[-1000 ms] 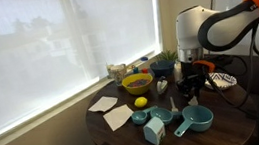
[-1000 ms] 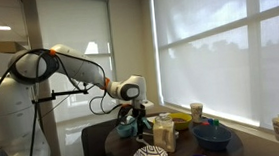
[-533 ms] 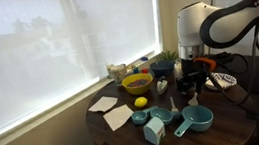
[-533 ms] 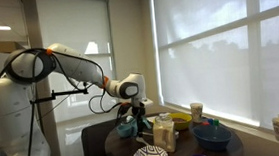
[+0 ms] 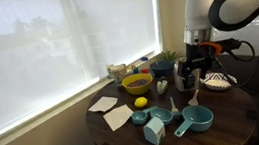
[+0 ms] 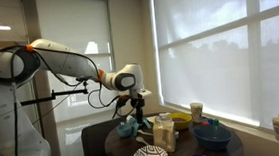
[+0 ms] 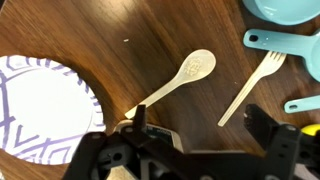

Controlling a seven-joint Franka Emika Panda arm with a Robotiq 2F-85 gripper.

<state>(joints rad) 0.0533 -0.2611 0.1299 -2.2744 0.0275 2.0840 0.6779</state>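
One change stands out: the black two-fingered gripper has risen clear of the round dark wooden table, where it hung low a second ago. Its jaws have spread and now stand wide apart with nothing between them. The pale wooden spoon lies flat on the table directly below the gripper in the wrist view, touched by neither finger, and it was already lying there a second ago. Just beside the spoon, on the side away from its handle end, lies a pale wooden fork. Beyond the fork sit a teal bowl and a teal handled measuring cup. Near the spoon's handle end is a white paper plate with a purple pattern, not touching it. Farther from the spoon, in an exterior view, stand a yellow bowl, a lemon and a small teal carton. The table stands against wide windows with lowered white roller blinds, which let soft daylight through.
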